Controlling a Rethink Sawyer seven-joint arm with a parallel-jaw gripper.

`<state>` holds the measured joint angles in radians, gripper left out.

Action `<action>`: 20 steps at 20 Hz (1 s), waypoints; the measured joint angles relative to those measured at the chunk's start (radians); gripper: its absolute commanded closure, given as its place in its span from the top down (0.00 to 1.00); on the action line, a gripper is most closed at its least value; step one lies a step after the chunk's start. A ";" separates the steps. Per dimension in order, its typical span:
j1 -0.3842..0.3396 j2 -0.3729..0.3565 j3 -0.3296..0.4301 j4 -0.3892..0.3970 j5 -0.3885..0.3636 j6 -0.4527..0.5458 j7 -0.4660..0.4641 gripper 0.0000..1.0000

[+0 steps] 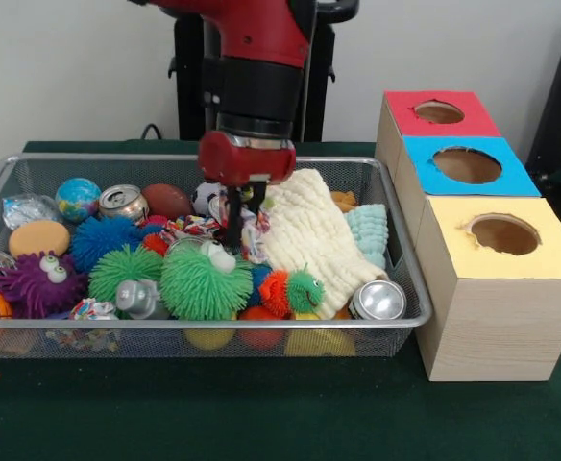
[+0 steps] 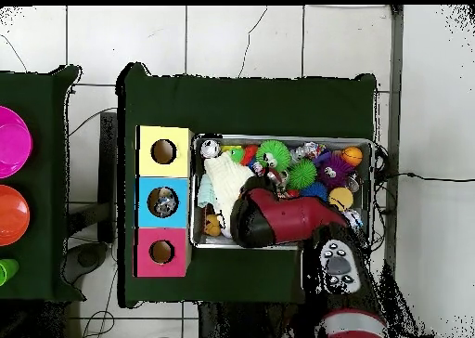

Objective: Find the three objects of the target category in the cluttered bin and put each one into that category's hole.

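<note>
Cans, seemingly the target class, lie scattered in the wire bin point(image 1: 410, 279): one silver can point(image 1: 378, 300) at the front corner nearest the boxes, another can point(image 1: 123, 201) toward the back. The pincer point(image 1: 234, 230) is sunk among crumpled wrappers beside the cream cloth point(image 1: 309, 235); whether it is wide or closed cannot be told. Judged light, rigid, slippery and dentable; best taken across the cylinder's middle. The blue box point(image 1: 473, 187) already holds something.

Pincer point(image 1: 233, 233) reaches down into cluttered bin point(image 1: 396, 240).
</note>
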<state>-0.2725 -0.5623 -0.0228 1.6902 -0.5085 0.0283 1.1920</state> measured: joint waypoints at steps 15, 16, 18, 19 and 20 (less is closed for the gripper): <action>0.150 0.156 -0.262 -0.145 0.162 0.114 0.000 1.00; 0.150 0.155 -0.272 -0.151 0.164 0.129 0.000 1.00; 0.149 0.146 -0.278 -0.155 0.164 0.149 0.000 1.00; 0.147 0.136 -0.279 -0.154 0.164 0.164 0.000 1.00; 0.143 0.123 -0.279 -0.154 0.164 0.181 0.000 1.00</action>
<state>-0.1291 -0.4389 -0.3014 1.5363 -0.3440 0.2090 1.1920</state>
